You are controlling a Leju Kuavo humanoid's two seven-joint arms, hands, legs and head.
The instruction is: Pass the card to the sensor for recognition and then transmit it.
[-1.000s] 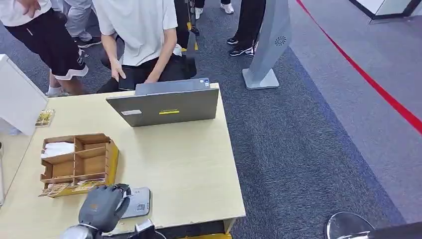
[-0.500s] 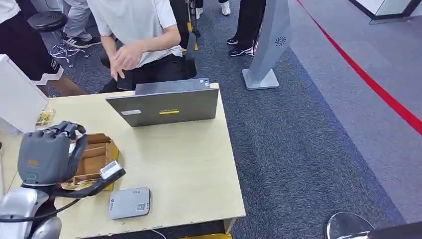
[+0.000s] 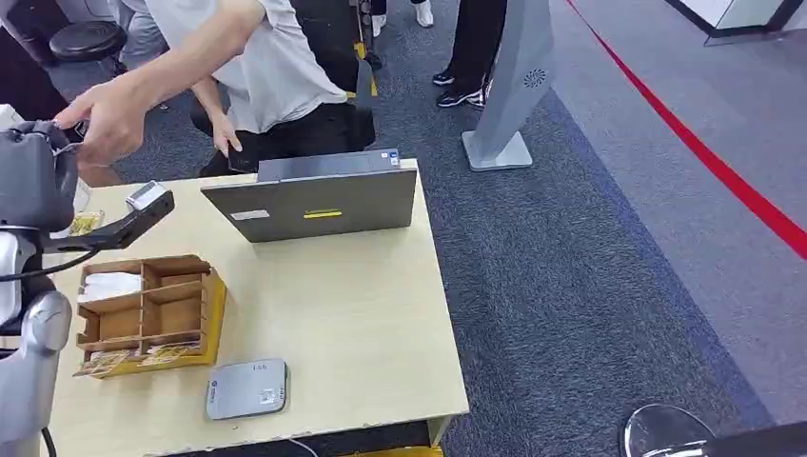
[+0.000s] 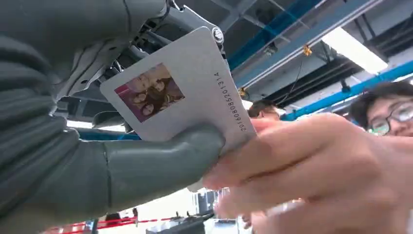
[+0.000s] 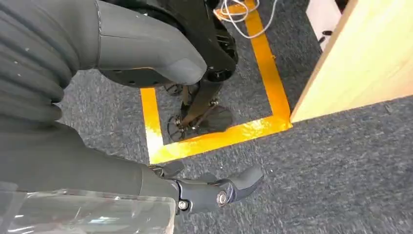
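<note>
Left wrist view: left hand (image 4: pixel 87 146) pinches a white photo card (image 4: pixel 180 92) between thumb and fingers; a person's hand (image 4: pixel 311 180) grips the card's far edge. Head view: left hand (image 3: pixel 36 179) raised beyond the table's (image 3: pixel 362 314) far left corner; grey card sensor (image 3: pixel 247 388) lies near the front edge. Right hand (image 5: pixel 146 58) hangs over carpet, fingers apart, holding nothing.

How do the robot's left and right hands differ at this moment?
The left hand is raised beside the table and pinches the card, which a person's hand also grasps; the right hand hangs low over the carpet and holds nothing. Both have the same grey ribbed cover.
</note>
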